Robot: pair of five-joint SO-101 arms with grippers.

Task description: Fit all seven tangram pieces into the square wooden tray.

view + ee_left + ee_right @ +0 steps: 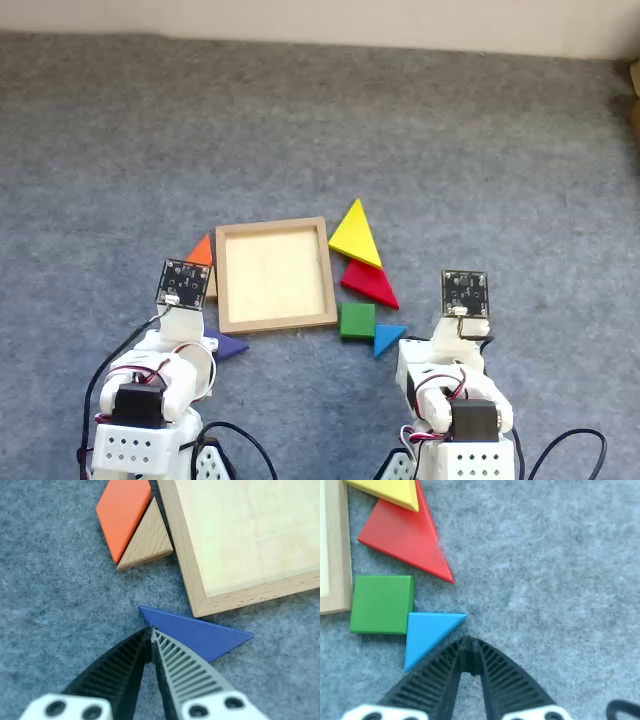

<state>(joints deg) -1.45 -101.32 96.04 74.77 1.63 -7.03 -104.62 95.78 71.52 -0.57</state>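
Nothing here for you to read.
You will find no word, number, label or sign that can be made out. The wooden tray (278,322) shows you bare, plain wood. The dark board on the left arm (185,283) and the dark board on the right arm (465,291) carry pale specks, too small to tell whether they are print.

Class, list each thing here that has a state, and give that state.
wooden tray: empty
left tool: shut, empty
right tool: shut, empty
yellow triangle: unplaced
red triangle: unplaced
green square: unplaced
light blue triangle: unplaced
dark blue triangle: unplaced
orange parallelogram: unplaced
wood triangle: unplaced
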